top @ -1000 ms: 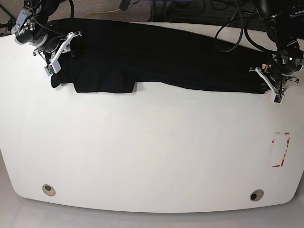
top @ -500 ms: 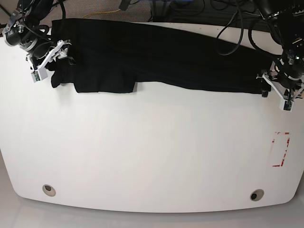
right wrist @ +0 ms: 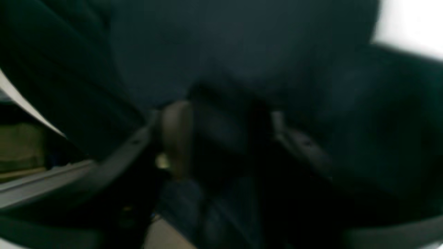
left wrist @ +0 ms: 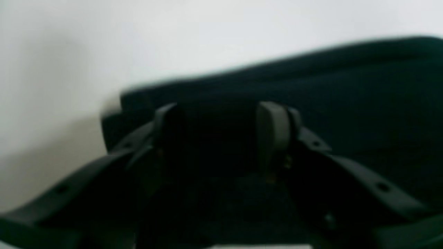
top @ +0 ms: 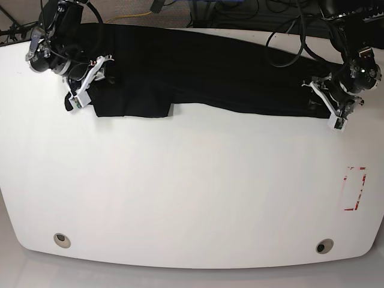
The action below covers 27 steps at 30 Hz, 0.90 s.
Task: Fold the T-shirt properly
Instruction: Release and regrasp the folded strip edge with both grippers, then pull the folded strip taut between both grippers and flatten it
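Observation:
The black T-shirt point(top: 204, 66) lies stretched in a long band across the far side of the white table point(top: 192, 192). My left gripper point(top: 329, 105) is at the shirt's right end. In the left wrist view its jaws stand apart point(left wrist: 221, 135), with the shirt's edge point(left wrist: 346, 103) between and beyond them. My right gripper point(top: 84, 87) is at the shirt's left end, by the bunched sleeve. In the right wrist view its jaws point(right wrist: 228, 138) also stand apart, with dark fabric point(right wrist: 242, 41) filling the view around them. Both wrist views are blurred.
A red-marked rectangle point(top: 355, 189) is on the table at the right. Two round holes point(top: 61, 240) point(top: 324, 246) sit near the front edge. Cables point(top: 288, 36) hang behind the table's far edge.
Both grippers swung outward off the shirt's ends half a second ago and have now moved back inward onto the fabric. The shirt has barely shifted.

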Motion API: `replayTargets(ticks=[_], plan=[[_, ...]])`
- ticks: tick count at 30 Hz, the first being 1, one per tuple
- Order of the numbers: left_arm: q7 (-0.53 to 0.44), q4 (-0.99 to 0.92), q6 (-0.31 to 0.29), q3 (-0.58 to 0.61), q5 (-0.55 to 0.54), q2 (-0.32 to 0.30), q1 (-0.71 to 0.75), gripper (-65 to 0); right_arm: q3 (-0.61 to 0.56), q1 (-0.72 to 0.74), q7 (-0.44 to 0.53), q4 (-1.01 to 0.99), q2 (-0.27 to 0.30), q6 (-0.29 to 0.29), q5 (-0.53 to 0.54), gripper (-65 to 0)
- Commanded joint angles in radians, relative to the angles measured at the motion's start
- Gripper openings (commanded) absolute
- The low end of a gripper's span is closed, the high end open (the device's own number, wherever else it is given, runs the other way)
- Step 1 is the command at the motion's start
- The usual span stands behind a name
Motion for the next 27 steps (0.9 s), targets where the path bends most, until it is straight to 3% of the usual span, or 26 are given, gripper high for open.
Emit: replayTargets(ticks=[1, 5, 8, 11, 14, 15, 21, 27], plan=[[-0.013, -0.077, 0.001, -0.030, 0.022, -0.019, -0.010, -37.2, -0.019, 0.056, 0.013, -0.074, 0.016, 0.001, -0.087, -43.4], [-0.014, -0.135, 0.001, -0.039, 0.022, -0.022, 0.009, -37.5, -0.039, 0.080, 0.059, -0.178, 0.045, 0.001, -0.198, -43.4], [-0.048, -0.177, 0.001, -0.034, 0.022, -0.023, 0.009, -37.5, -0.097, 0.178, 0.124, -0.270, 0.063, 0.001, -0.271, -43.4], [-0.077, -0.187, 0.001, -0.036, 0.022, -0.023, 0.009, -37.2, -0.184, 0.272, 0.138, -0.353, 0.091, 0.001, -0.300, -43.4], [-0.077, -0.183, 0.004, -0.030, 0.022, -0.019, 0.006, -37.2, -0.187, 0.342, 0.145, -0.367, 0.092, 0.001, -0.302, -43.3], [-0.077, -0.181, 0.004, -0.030, 0.022, -0.019, -0.005, -37.2, -0.189, 0.364, 0.142, -0.366, 0.098, 0.001, -0.300, -42.3], [-0.076, -0.197, 0.004, -0.031, 0.022, -0.019, -0.028, -37.2, -0.183, 0.481, 0.070, -0.274, 0.118, 0.001, -0.300, -22.2], [-0.076, -0.201, 0.004, -0.030, 0.022, -0.019, -0.028, -37.2, -0.192, 0.568, 0.072, -0.284, 0.137, 0.001, -0.310, -21.9]])
